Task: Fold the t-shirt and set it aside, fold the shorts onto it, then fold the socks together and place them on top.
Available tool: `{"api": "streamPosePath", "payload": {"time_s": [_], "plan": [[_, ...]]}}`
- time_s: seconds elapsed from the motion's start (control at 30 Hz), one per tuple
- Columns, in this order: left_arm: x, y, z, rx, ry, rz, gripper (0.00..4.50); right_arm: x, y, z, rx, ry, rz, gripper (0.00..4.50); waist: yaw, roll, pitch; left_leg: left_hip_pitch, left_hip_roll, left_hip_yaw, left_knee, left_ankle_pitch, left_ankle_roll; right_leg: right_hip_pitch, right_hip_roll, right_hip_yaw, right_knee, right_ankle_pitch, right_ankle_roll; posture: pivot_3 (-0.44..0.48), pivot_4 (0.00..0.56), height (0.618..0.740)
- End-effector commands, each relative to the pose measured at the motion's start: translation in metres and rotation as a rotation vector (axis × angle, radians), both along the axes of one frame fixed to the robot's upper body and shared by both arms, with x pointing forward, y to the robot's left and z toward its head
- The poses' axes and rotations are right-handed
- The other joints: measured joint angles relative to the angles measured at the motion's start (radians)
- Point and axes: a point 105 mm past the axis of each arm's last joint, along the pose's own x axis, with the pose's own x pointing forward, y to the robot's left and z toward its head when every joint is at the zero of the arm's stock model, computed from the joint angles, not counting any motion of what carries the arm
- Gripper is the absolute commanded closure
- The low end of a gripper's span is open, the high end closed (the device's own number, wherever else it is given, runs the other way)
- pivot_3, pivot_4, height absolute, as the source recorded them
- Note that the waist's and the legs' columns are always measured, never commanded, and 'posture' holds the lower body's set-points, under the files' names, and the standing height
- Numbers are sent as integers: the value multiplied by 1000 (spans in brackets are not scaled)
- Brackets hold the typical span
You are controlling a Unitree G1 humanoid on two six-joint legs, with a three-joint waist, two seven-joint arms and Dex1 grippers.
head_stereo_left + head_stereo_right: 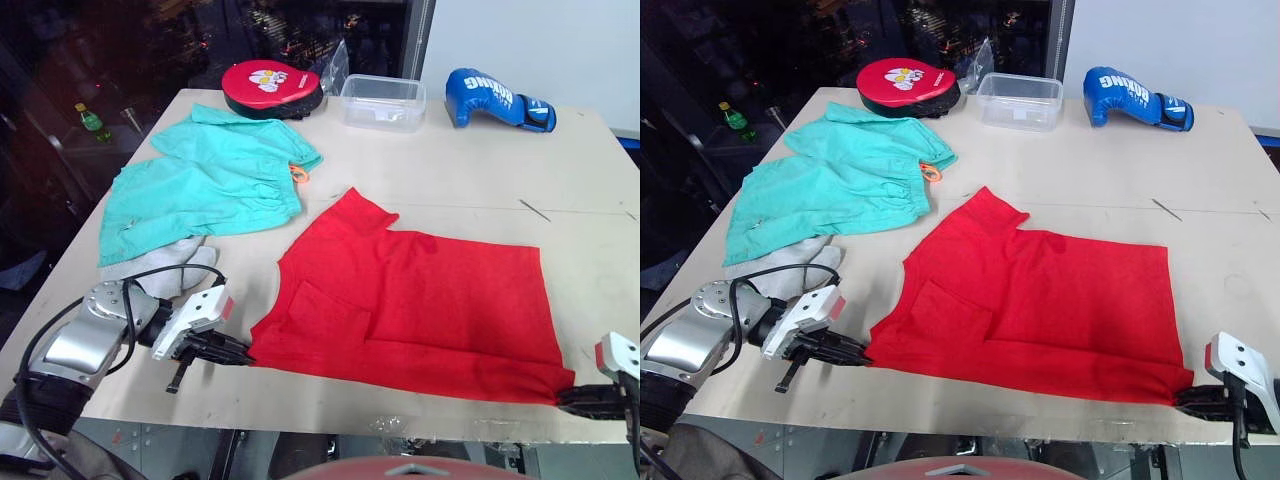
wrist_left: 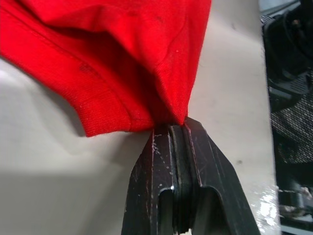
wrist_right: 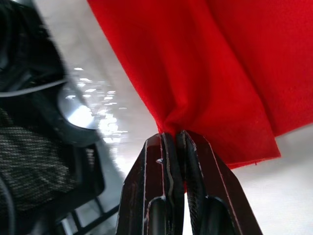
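I am seeing my left gripper [image 1: 243, 352] lying low over the table [image 1: 470, 170], its arm reaching in from the near left corner with the fingers pointing across toward the right. Its fingers are pinching shut on the near left corner of the t-shirt [image 1: 420, 300], and in the left wrist view the red hem is bunching right at the fingertips [image 2: 168, 134]. My right gripper [image 1: 1185, 396] is sitting at the near right corner of the table, fingers pointing left, and it is clamping the t-shirt's near right corner; the right wrist view is showing the cloth puckered between the closed fingers [image 3: 168, 142]. The t-shirt is lying partly folded between the two grippers and stretching away from them. Beyond the left gripper, the socks [image 1: 165, 265] are lying just past its wrist, partly tucked under the shorts [image 1: 215, 180], which are lying farther out on that side.
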Motion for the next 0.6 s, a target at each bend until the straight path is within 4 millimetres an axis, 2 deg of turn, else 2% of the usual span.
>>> {"api": "streamPosePath", "payload": {"time_s": [0.03,0.1,0.13,0.2,0.23,0.3,0.33,0.37,0.5,0.6], "plan": [[-11,2,-2,20,55,-29,4500,-6,3,4,2,9,-13,4449,2,0,0,0,0,0,0,0,0,0,0,0,0,0,0,0,150,740],[-18,6,-4,41,83,-42,4500,-7,2,2,-12,-8,-12,4449,3,0,0,0,0,0,0,0,0,0,0,0,0,0,0,0,150,740],[-22,8,-4,57,104,-45,4174,-8,2,3,-11,-15,-17,4487,3,0,0,0,0,0,-1,0,0,0,0,0,-1,0,0,0,150,740],[-26,11,-3,69,121,-55,3631,-8,1,5,-10,-23,-20,3793,2,0,0,0,0,0,-3,0,0,0,0,-1,-3,0,0,0,150,740],[-22,11,-1,58,99,-38,3193,-8,1,8,4,-33,-30,3475,2,1,0,0,0,0,-3,0,0,0,0,-1,-4,0,0,0,150,740],[-6,10,3,27,31,11,2238,-6,2,18,35,-58,-47,2483,5,5,-1,0,-1,0,-4,0,0,0,0,-1,-5,0,0,0,150,740],[1,10,7,9,5,23,1900,-2,1,24,45,-97,-58,2133,10,9,-2,0,-1,0,-4,0,1,0,0,-1,-5,0,0,0,150,740],[6,9,13,-12,-17,23,1373,5,-1,31,61,-153,-81,1558,17,10,-1,0,-2,0,-4,1,1,1,0,-2,-5,0,0,0,150,740],[22,-1,48,-162,-84,32,40,25,-3,56,181,-296,-165,87,28,4,2,-1,-2,-3,-3,0,-1,1,1,-5,-5,-2,3,0,150,740],[42,-10,74,-280,-124,69,40,45,-5,65,231,-437,-214,87,26,1,0,-2,-1,-4,-1,2,2,1,1,-5,-5,1,-1,0,150,740]]}}
